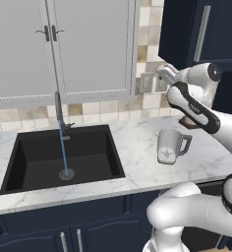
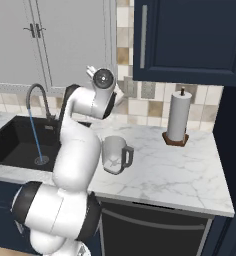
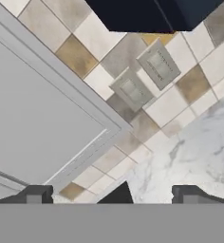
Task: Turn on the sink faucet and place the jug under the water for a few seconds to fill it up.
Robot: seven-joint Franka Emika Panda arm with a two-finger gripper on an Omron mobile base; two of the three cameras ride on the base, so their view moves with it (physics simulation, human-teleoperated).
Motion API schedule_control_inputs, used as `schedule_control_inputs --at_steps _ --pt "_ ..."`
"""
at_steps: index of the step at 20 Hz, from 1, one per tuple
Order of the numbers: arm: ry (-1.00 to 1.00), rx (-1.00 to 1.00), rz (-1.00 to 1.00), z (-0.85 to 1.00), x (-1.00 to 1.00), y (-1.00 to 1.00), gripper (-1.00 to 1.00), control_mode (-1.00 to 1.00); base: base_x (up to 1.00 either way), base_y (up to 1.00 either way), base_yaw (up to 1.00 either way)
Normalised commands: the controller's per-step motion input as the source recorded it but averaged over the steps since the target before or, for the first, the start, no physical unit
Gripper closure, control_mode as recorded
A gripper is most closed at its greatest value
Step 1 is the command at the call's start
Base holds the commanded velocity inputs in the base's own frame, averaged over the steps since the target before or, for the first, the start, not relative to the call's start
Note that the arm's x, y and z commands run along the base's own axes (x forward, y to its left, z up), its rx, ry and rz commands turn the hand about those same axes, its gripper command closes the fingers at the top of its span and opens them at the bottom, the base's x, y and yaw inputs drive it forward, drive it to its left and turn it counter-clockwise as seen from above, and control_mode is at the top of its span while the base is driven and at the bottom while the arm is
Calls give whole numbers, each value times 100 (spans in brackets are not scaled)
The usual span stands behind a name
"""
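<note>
Counter [image 1: 137, 162]: white marble, carrying the sink at its left part and the jug to the sink's right, with bare marble running on toward the right end, where a paper-towel roll [image 2: 177, 120] is standing near the back wall.
Sink [image 1: 19, 162]: black basin, sitting between the counter's front edge and the tiled back wall; nothing is lying inside it but the drain.
Sink faucet [image 1: 58, 106]: rising at the sink's back rim; it is already running.
Water [image 1: 63, 147]: a thin blue stream is falling straight onto the drain, near the middle of the basin.
Jug [image 1: 169, 145]: standing upright on the counter, just right of the sink's right rim and set back from the front edge, handle pointing away from the sink; nothing is touching it.
Gripper [image 3: 111, 194]: jaws are standing wide and empty; it is hovering high, above and behind the jug, looking toward the backsplash and its wall outlets.
Step in hand: faucet looks done; reaching for the jug is the step now.
Next move: likely calling for swinging the hand down onto the jug's body or handle.
Open room: the path from jug to stream is looking free, only the sink's right rim to lift over; the overhead dark cabinet is crowding the hand from the right.
</note>
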Motion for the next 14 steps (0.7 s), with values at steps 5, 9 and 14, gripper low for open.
schedule_control_inputs --at_steps 5,9,14 --pt "9 0 1 40 -49 -54 -100 -100 0 0 0" --pt "-7 0 16 -59 -100 -51 -100 -100 0 0 0" --pt "-12 -2 23 -82 -100 -23 -100 -100 0 0 0"
